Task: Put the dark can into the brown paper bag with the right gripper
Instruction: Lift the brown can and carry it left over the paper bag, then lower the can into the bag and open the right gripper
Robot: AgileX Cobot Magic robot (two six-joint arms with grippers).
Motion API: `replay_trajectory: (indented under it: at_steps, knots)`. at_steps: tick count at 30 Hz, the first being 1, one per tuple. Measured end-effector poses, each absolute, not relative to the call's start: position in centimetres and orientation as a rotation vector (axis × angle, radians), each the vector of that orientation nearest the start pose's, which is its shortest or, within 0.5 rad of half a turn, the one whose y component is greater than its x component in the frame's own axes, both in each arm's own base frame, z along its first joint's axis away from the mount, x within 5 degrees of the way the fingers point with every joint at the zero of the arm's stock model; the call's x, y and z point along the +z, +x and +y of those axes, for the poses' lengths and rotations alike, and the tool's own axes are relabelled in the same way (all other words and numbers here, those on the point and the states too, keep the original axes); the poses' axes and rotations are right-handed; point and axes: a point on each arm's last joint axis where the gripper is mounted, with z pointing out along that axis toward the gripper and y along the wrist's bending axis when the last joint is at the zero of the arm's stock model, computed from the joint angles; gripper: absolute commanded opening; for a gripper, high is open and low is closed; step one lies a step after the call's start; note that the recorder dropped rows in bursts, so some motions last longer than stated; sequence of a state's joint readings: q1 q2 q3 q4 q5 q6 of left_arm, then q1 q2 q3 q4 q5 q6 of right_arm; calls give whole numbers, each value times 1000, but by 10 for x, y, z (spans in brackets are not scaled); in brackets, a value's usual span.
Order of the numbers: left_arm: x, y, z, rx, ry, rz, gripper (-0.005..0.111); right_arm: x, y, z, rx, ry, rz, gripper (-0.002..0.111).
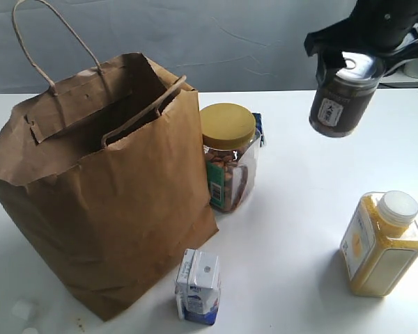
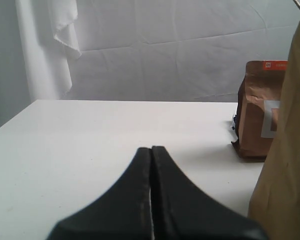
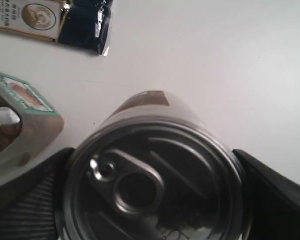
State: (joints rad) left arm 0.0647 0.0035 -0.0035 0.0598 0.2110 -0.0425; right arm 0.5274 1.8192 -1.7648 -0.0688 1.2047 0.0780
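The dark can, brown with a white label and silver pull-tab top, hangs in the air at the upper right, clamped by my right gripper. Black fingers press both sides of it. The brown paper bag stands open at the left, well apart from the can, with cord handles up. One edge of the bag shows in the left wrist view beside my left gripper, whose fingers are pressed together over bare table.
A yellow-lidded nut jar stands right beside the bag. A small white and blue carton sits in front of the bag, a yellow white-capped bottle at the right. A small brown pouch stands behind the bag.
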Motion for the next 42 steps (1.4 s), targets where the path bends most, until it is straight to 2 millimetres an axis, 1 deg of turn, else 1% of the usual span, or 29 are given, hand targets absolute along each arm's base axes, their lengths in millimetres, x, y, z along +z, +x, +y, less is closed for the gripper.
replay_trajectory:
  at_steps: [3,6,10,13,16,19,25,29,32,33,34,35,36,37,38,40,42]
  knots:
    - [195,56,5,71,-51,1694,0,363,320,190,101,-649,2607,0]
    - [195,56,5,71,-51,1694,0,390,296,192,156,-681,2533,0]
    - [195,56,5,71,-51,1694,0,422,260,197,249,-735,2431,0]
    - [195,56,5,71,-51,1694,0,443,233,201,330,-785,2343,0]
    - [195,56,5,71,-51,1694,0,458,210,209,412,-844,2249,0]
    - [195,56,5,71,-51,1694,0,468,191,220,502,-894,2165,0]
    - [195,56,5,71,-51,1694,0,479,165,247,673,-971,2015,0]
    - [195,56,5,71,-51,1694,0,486,154,260,755,-982,1916,0]
    - [195,56,5,71,-51,1694,0,479,155,275,771,-1000,1904,0]
    - [195,56,5,71,-51,1694,0,467,158,290,767,-1024,1927,0]
    - [195,56,5,71,-51,1694,0,460,160,297,763,-1038,1939,0]
    - [195,56,5,71,-51,1694,0,443,165,312,746,-1066,1978,0]
    - [195,56,5,71,-51,1694,0,434,168,320,737,-1081,1998,0]
    - [195,56,5,71,-51,1694,0,418,172,333,719,-1107,2034,0]
    - [195,56,5,71,-51,1694,0,410,174,339,708,-1120,2054,0]
    - [195,56,5,71,-51,1694,0,380,181,360,697,-1166,2123,0]
    - [195,56,5,71,-51,1694,0,359,185,372,693,-1200,2161,1]
